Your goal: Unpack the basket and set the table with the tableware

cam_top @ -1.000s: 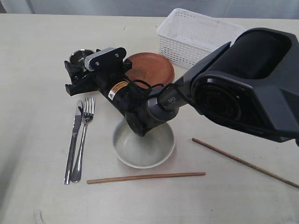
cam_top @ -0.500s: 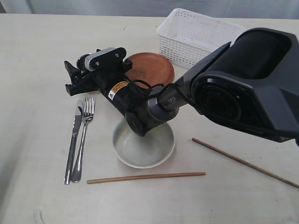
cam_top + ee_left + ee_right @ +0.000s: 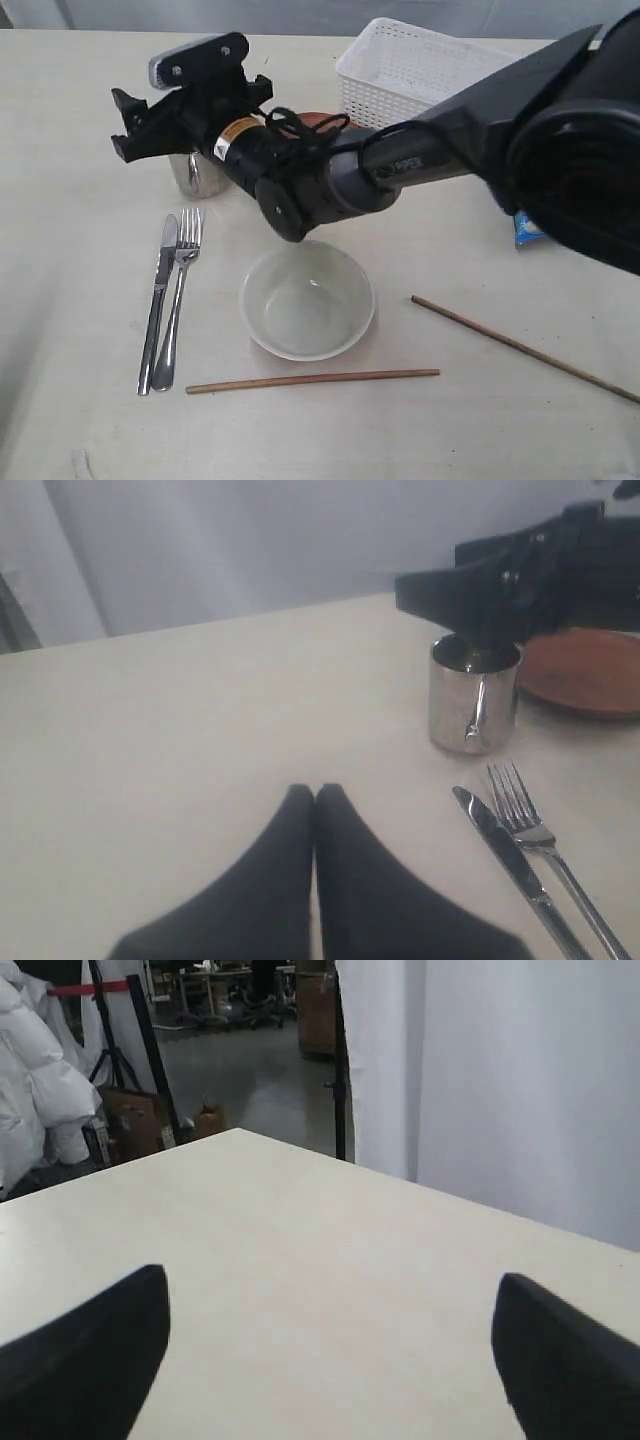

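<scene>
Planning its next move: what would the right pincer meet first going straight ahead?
The way looks free: ahead of the open right pincer lies only bare pale cream tabletop. The shiny steel cup sits beneath it, not ahead, though depth is unclear.

I see a shiny steel cup (image 3: 472,702), a polished metal knife (image 3: 158,300) and fork (image 3: 177,298), a glossy white bowl (image 3: 307,300), a perforated plastic basket (image 3: 385,108) and a matt, pale counter (image 3: 70,260).

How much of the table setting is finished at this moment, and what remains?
Done: cup, knife, fork, bowl, plate and chopsticks lie on the table, outside the basket. In hand: nothing; the right tool hovers open above the cup. Left: the chopsticks lie apart and probably need pairing; no spoon is in view.
</scene>
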`<state>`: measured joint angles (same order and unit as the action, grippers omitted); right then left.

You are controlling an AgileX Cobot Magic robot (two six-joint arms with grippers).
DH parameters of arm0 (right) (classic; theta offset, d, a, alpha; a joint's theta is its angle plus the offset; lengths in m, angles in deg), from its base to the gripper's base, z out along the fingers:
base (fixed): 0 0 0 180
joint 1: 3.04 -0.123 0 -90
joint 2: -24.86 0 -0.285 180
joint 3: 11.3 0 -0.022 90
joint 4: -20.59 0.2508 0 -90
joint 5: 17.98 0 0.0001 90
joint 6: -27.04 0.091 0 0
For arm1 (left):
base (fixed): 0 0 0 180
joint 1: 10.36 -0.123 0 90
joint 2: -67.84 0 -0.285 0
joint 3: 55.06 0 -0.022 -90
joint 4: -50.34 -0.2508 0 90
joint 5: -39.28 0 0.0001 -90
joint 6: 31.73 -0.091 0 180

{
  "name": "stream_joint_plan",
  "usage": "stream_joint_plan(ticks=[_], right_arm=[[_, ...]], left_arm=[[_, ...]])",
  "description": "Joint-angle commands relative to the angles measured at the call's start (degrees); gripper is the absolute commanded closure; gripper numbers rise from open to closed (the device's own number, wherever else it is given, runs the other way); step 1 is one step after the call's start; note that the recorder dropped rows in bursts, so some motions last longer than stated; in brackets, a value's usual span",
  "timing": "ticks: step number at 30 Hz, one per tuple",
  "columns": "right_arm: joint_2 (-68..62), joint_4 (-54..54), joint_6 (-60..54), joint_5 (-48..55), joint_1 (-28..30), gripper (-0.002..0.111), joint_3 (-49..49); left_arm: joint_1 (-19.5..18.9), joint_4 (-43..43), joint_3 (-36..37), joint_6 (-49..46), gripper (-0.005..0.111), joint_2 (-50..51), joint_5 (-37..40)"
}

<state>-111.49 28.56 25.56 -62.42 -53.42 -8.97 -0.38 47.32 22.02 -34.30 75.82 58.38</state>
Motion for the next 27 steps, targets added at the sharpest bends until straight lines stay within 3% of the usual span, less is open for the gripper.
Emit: stream_joint_plan(ticks=[1,8,12,23,25,27], right_arm=[[7.0,6.1,-0.7,13.4,0.4,0.03,-0.3],[16.6,11.0,-0.9,39.7,5.2,0.084,-0.3],[20.3,11.0,-0.9,52.0,8.7,0.108,-0.3],[27.7,11.0,-4.1,74.9,23.1,0.108,-4.2],[26.8,11.0,-4.5,80.2,26.6,0.104,-8.2],[24.7,10.7,-4.6,85.3,30.2,0.093,-12.8]], left_arm=[[-0.1,0.1,0.1,0.0,0.107,-0.2,-0.3],[-0.1,0.1,0.1,0.0,0.107,-0.2,-0.3],[-0.1,0.1,0.1,0.0,0.107,-0.2,-0.3],[-0.1,0.1,0.1,0.0,0.107,-0.2,-0.3],[-0.1,0.1,0.1,0.0,0.107,-0.2,-0.3],[-0.1,0.1,0.1,0.0,0.107,-0.2,-0.3]])
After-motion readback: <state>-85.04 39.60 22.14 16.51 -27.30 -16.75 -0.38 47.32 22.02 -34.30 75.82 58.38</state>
